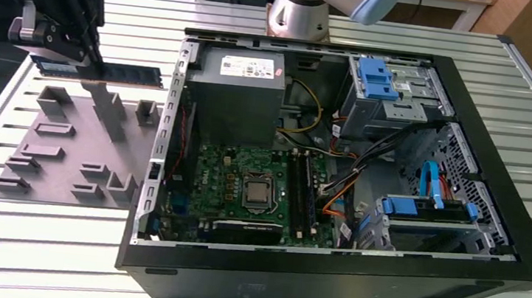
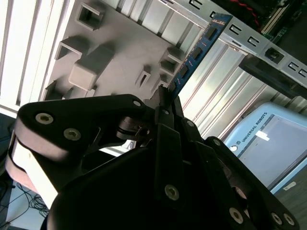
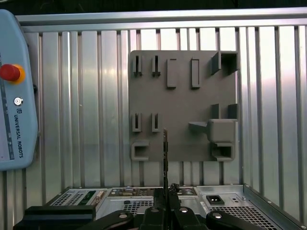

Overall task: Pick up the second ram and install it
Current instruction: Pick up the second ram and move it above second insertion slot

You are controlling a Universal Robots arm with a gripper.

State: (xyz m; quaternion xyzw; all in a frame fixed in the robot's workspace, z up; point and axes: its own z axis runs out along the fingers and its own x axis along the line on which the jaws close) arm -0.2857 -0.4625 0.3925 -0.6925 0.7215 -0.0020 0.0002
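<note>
Now my gripper (image 1: 85, 63) is clamped on the middle of the memory stick (image 1: 125, 74), held above the gray tray (image 1: 57, 164); it looks light, stiff, fragile, best gripped by its edges.

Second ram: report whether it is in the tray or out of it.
Out. The gripper is shut on the second ram, holding it level above the gray tray, clear of its blocks.
</note>
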